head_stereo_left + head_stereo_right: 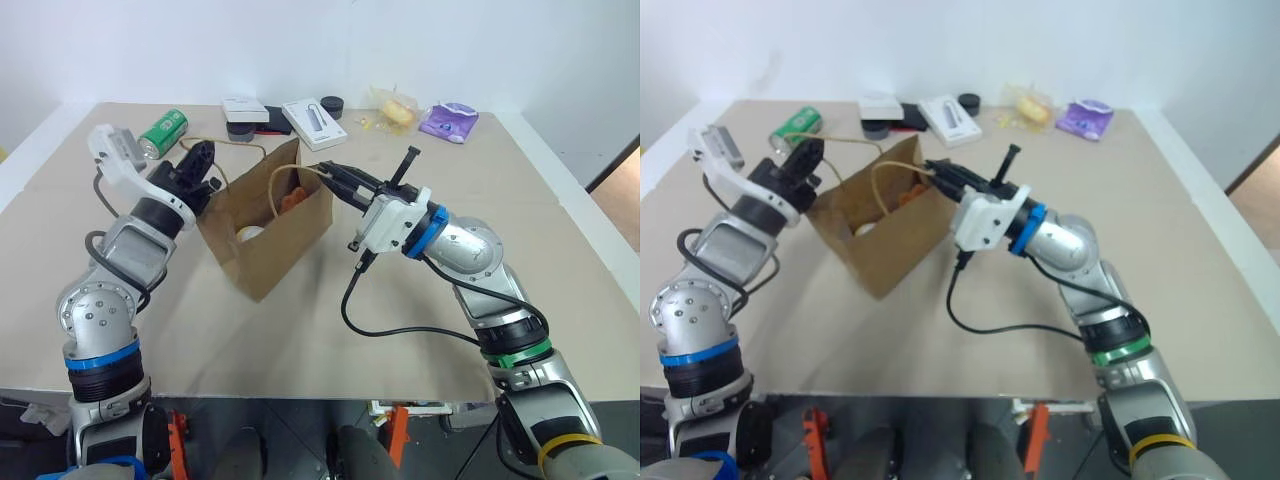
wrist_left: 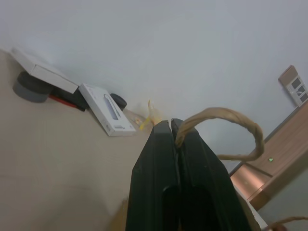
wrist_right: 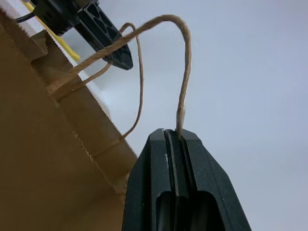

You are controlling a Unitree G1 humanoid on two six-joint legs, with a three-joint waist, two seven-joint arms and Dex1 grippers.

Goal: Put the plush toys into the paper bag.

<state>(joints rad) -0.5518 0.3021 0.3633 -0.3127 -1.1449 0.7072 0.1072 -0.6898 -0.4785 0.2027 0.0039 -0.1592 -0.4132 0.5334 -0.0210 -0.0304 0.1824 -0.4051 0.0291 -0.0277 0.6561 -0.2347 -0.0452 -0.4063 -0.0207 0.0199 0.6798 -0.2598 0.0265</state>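
paper bag upright, mouth skyward (handles pinched by grippers)

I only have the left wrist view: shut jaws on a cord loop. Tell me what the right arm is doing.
Observer: The right gripper is shut on the paper bag's other handle.
Operator: Report what's in the bag.
Observer: Something orange-brown and something pale lie inside; I cannot tell more.
Operator: Say whether the bag stands open.
Observer: Yes, its mouth gapes between the left gripper and the right.
Operator: Name anything behind the bag.
Observer: A green can lies on the table.
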